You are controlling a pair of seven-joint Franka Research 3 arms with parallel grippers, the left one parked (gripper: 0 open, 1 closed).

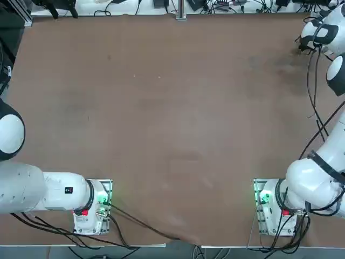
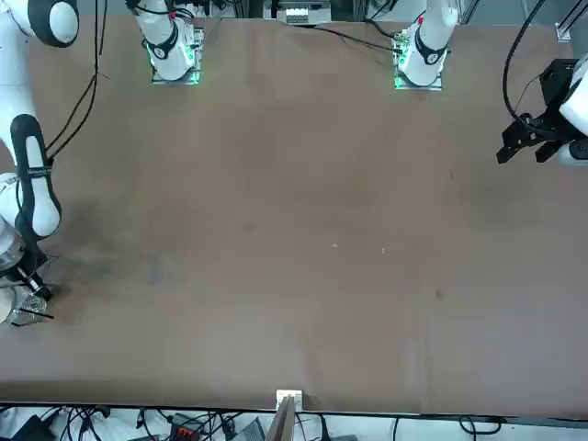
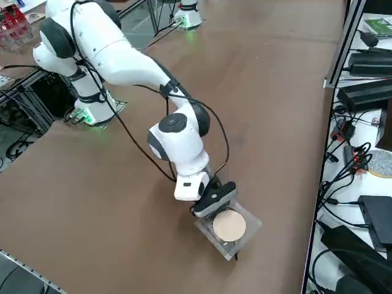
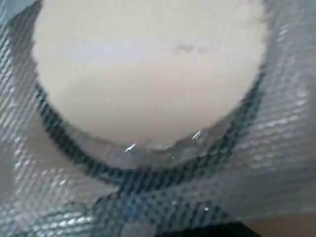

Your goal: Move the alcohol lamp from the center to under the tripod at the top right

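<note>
The tripod's round whitish disc (image 3: 229, 225) rests on a square of wire mesh (image 3: 247, 235) near the table's far right corner. My right gripper (image 3: 215, 197) is low against the stand's edge, pressed close beside the disc. In the right wrist view the disc (image 4: 148, 69) fills most of the picture, with the mesh (image 4: 276, 148) around it. The front view shows the gripper (image 2: 32, 292) at the table's edge with the mesh (image 2: 20, 315) just below it. The alcohol lamp is hidden in every view.
Black cables (image 3: 131, 138) trail from the right arm across the brown table (image 3: 257, 92). Boxes and cables (image 3: 361, 92) lie on a shelf beyond the table's far edge. The arm bases (image 1: 272, 208) stand at the near edge.
</note>
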